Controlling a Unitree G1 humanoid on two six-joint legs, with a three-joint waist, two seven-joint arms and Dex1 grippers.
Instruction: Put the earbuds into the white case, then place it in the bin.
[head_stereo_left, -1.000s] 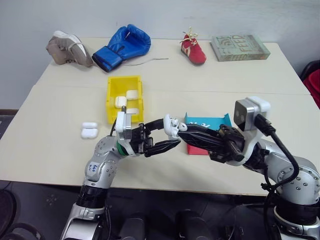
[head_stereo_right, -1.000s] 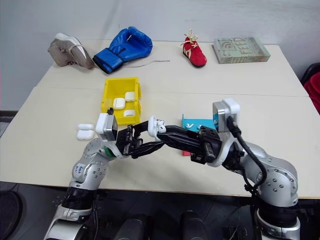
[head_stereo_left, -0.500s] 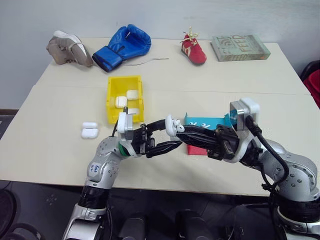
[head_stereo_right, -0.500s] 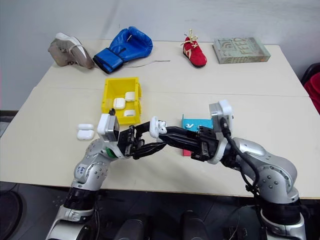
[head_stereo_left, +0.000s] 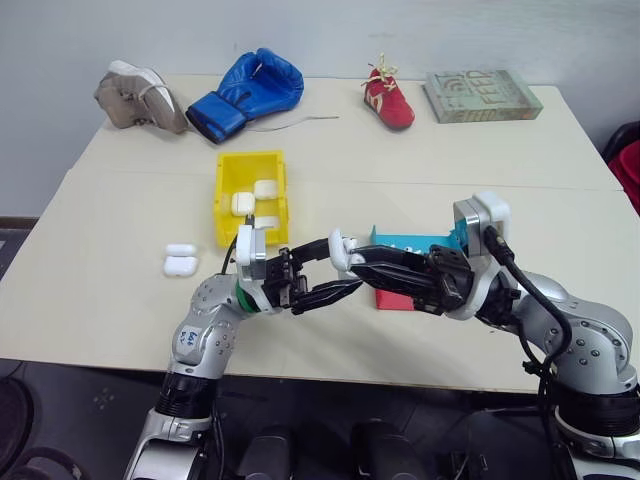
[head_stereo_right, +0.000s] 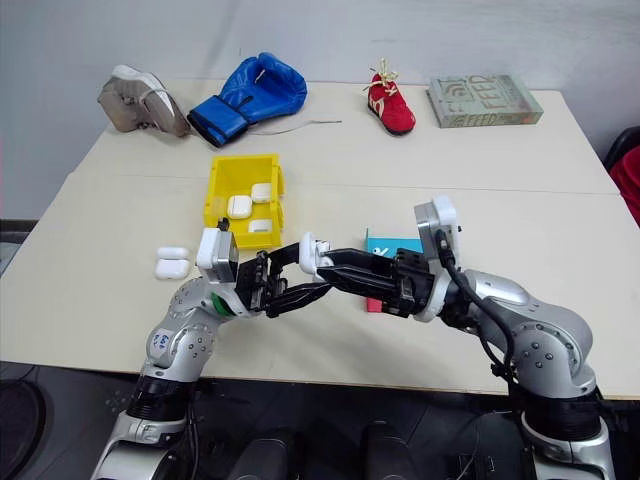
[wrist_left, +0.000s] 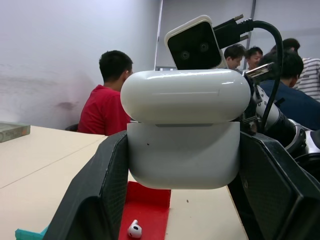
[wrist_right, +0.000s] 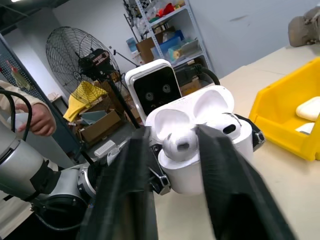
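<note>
Open white case (wrist_right: 200, 150) w/ earbud (wrist_right: 181, 143) betw. right fingers (wrist_right: 227, 200).

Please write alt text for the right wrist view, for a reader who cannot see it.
The white case is held with its lid open, and one earbud sits at its opening between the right gripper's two black fingers, which stand apart. Beside it on the table is the yellow bin, with white cases inside.

- Your white case (head_stereo_left: 343, 248): glossy white.
- Bin (head_stereo_left: 250, 172) behind it: bright yellow.
- Tray (head_stereo_left: 418, 243) beside case: teal rim, red floor.
- Glove (head_stereo_left: 246, 92) beyond bin: blue.
</note>
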